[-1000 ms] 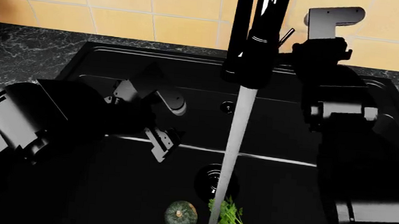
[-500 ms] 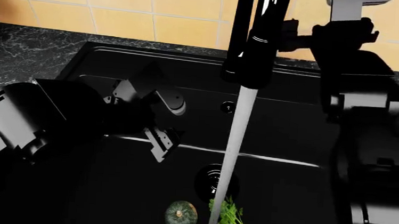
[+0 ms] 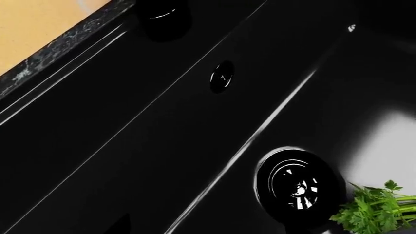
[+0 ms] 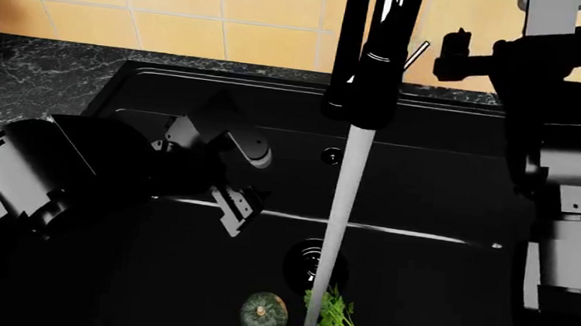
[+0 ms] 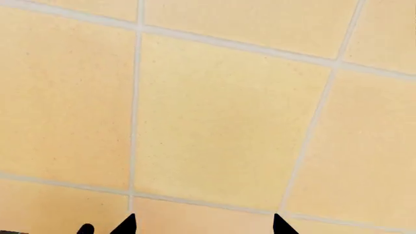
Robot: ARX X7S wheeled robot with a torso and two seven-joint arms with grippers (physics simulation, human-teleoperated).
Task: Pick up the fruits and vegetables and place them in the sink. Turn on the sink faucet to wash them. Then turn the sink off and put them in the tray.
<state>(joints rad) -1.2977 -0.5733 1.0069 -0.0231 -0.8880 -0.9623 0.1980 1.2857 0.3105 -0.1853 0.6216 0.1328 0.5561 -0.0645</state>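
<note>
Comparing the head view with the two before it, the right arm has risen and drawn off toward the right edge, so the right gripper (image 4: 465,58) now sits clear of the sink faucet (image 4: 374,53), whose small side lever (image 4: 416,54) shows pale against the yellow wall tiles (image 4: 178,2). The left arm has not shifted; the left gripper (image 4: 237,205) hangs low inside the sink (image 4: 443,198) with its fingers apart and nothing between them. Whether the right one is open cannot be told from here. A white stream of water (image 4: 334,236) falls from the spout as before, landing just beside the round drain (image 4: 309,262). The dark-green ribbed squash (image 4: 263,315) and the leafy celery (image 4: 341,316) lie on the sink floor at the near side, just beside each other, unmoved.

In the left wrist view, the sink's black wall (image 3: 130,146) fills the picture, with the overflow hole (image 3: 222,76) on it, the drain (image 3: 299,184) on the floor, and the celery's leaves (image 3: 377,212) just beside the drain. Two dark fingertips show faintly at the bottom edge, set apart.

In the right wrist view, only wall tiles (image 5: 221,122) appear, with two dark fingertips (image 5: 125,225) set well apart at the edge, holding nothing.
</note>
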